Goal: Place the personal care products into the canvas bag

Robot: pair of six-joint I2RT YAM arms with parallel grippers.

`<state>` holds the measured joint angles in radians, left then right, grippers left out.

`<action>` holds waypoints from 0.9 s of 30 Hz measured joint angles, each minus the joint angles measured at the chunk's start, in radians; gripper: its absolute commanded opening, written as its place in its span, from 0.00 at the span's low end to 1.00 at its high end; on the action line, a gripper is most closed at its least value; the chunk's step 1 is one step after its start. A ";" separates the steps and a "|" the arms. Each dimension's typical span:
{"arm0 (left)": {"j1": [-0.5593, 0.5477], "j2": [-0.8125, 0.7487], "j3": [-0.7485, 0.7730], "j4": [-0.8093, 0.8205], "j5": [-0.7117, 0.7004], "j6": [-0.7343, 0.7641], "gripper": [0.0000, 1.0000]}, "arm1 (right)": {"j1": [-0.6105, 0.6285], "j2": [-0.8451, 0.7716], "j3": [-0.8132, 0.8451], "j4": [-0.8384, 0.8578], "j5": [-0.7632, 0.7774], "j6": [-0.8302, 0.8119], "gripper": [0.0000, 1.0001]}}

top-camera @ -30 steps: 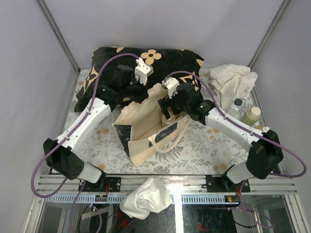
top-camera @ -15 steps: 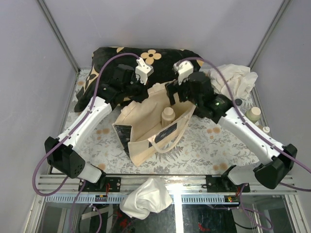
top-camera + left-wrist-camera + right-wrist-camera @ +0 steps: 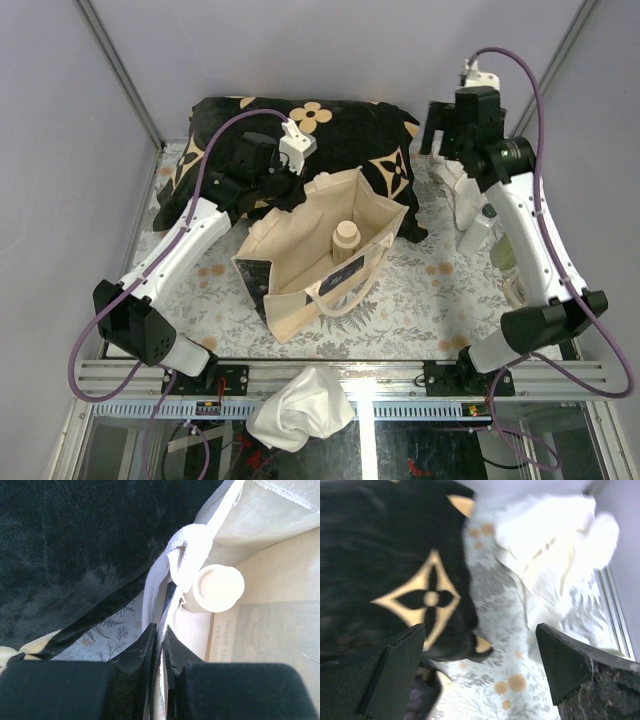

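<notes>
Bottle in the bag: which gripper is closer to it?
Left. The left gripper pinches the bag edge right beside the bottle; the right gripper hangs open far off, near the far cloth.

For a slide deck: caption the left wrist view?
Left gripper pinches the cream canvas bag by its edge; beige-capped bottle stands inside, black cushion alongside.

The top view is bright and sharp, with soft, even light and only faint shadows on the table. The right wrist view is smeared and fuzzy mostly toward the top and left. The white cloth glows bright, but its folds still show. In the left wrist view the black cushion looks very dark, and the bottle cap shines pale.
</notes>
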<state>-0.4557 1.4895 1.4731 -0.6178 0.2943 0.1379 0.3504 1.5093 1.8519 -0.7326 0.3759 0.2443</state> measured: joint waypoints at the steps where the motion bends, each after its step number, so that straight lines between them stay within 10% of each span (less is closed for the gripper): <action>1: 0.002 0.000 0.000 0.000 0.003 0.002 0.06 | -0.050 0.019 -0.009 -0.019 -0.013 0.013 0.99; 12: 0.011 -0.043 -0.056 0.019 0.018 0.006 0.00 | -0.404 0.115 -0.172 -0.138 -0.135 0.074 0.99; 24: 0.026 -0.060 -0.079 0.035 0.018 0.014 0.00 | -0.430 0.085 -0.370 -0.121 -0.171 0.085 1.00; 27: 0.027 -0.060 -0.079 0.035 0.018 0.017 0.00 | -0.430 0.085 -0.438 -0.105 -0.189 0.090 0.85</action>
<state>-0.4282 1.4300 1.3945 -0.5831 0.3119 0.1547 -0.0795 1.5944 1.4139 -0.8379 0.1871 0.3340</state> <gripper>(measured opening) 0.006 0.975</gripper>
